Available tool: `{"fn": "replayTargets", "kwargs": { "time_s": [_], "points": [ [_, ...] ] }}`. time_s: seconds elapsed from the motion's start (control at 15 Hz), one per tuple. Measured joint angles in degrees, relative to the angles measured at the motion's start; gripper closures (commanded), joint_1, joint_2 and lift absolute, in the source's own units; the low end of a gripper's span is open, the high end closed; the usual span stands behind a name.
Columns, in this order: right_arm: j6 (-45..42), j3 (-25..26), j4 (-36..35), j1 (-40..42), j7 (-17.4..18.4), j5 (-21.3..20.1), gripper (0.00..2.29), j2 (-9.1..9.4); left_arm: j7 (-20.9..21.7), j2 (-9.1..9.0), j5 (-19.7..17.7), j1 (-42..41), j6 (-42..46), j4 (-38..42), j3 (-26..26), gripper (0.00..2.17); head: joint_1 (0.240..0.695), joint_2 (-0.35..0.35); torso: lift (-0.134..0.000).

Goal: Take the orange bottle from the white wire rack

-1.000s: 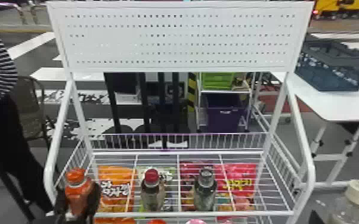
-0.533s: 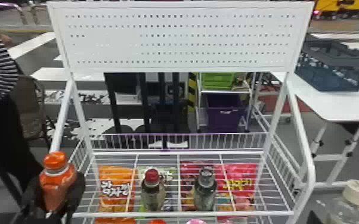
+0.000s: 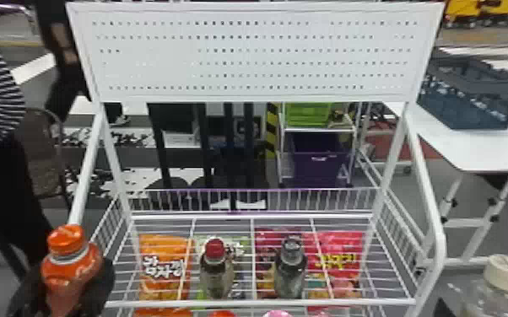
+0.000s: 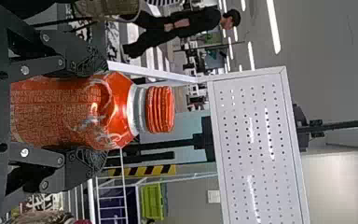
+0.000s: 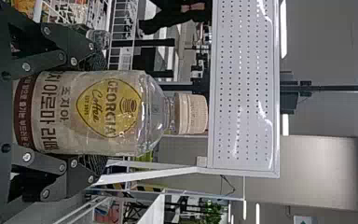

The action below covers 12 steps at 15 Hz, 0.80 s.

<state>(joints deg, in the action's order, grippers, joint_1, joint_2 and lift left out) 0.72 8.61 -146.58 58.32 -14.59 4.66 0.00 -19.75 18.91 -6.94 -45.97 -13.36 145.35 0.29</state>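
At the lower left of the head view my left gripper (image 3: 61, 295) is shut on the orange bottle (image 3: 71, 261), held upright just outside the left side of the white wire rack (image 3: 266, 302). In the left wrist view, the left gripper (image 4: 86, 111) clasps the orange bottle (image 4: 116, 109) by its body, below the cap. A clear bottle with a cream cap (image 3: 506, 274) stands at the lower right of the head view. In the right wrist view, my right gripper (image 5: 91, 114) is shut on that Georgia coffee bottle (image 5: 154, 112).
On the rack's shelf stand a red-capped bottle (image 3: 217, 269) and a dark-capped bottle (image 3: 291, 269), above colourful snack bags (image 3: 162, 269). White posts rise at both sides to a perforated panel (image 3: 257, 55). A white table (image 3: 468, 147) bearing a dark blue crate (image 3: 472, 97) is at right.
The left gripper has carried the orange bottle leftward and up from the rack's front left corner, then slightly lower and farther left. The right bottle has shifted slightly left.
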Motion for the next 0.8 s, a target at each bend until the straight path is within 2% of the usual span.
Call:
{"fn": "replayTargets", "kwargs": {
  "time_s": [0.8],
  "points": [
    [0.3,0.4,-0.3,0.1,0.0,0.1,1.0,0.0,-0.2,-0.37,-0.1,1.5,-0.3,-1.0,-0.5,2.15,0.499,0.0,0.0]
  ]
}}
